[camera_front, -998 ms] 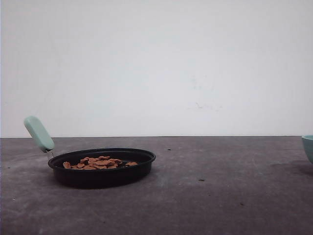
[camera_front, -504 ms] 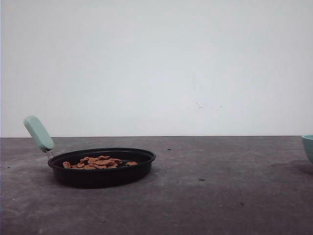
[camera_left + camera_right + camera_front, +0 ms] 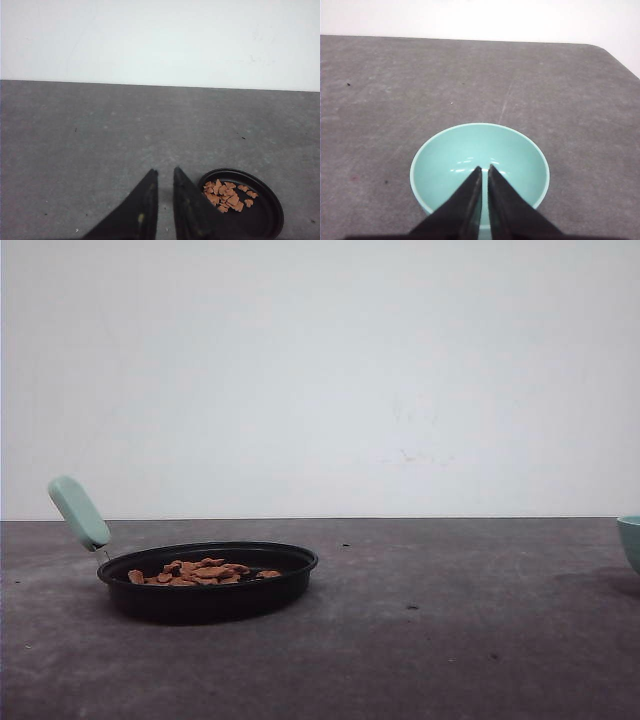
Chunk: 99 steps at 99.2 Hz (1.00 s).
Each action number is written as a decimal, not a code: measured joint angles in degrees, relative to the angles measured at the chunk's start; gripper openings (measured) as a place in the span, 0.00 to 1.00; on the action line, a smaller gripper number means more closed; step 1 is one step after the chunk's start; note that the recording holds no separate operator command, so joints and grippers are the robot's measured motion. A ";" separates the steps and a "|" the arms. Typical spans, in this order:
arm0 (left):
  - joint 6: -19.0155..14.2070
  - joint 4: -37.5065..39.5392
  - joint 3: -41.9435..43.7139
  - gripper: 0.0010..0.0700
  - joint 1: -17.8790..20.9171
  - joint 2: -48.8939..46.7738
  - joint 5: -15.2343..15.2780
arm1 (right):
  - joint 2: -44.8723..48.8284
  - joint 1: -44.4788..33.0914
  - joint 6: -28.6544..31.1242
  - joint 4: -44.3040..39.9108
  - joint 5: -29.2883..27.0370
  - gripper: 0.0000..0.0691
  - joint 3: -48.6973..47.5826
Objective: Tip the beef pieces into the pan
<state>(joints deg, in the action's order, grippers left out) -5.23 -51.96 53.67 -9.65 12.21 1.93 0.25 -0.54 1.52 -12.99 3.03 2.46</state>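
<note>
The black pan (image 3: 210,600) stands on the left of the grey table, its mint-green handle (image 3: 80,512) slanting up to the left. The beef pieces (image 3: 200,572) lie in a small orange-brown heap inside it. In the left wrist view the pan (image 3: 262,220) and beef pieces (image 3: 227,195) sit just beside my left gripper (image 3: 165,171). That gripper hangs over bare table, its fingers close together with nothing between them. My right gripper (image 3: 485,167) is shut and holds nothing, hovering over the teal bowl (image 3: 445,150), whose inside shows no contents.
The teal bowl (image 3: 631,540) shows at the far right edge of the front view. A white wall rises behind the table. The table's rounded far corner (image 3: 605,50) lies beyond the bowl.
</note>
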 joint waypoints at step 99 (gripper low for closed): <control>2.91 25.64 -47.19 0.03 0.31 -11.96 -0.04 | 0.00 0.00 0.00 0.39 0.00 0.02 0.00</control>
<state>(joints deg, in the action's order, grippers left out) -2.33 -26.33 6.48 -9.34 0.25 1.89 0.25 -0.54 1.52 -12.60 3.03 2.46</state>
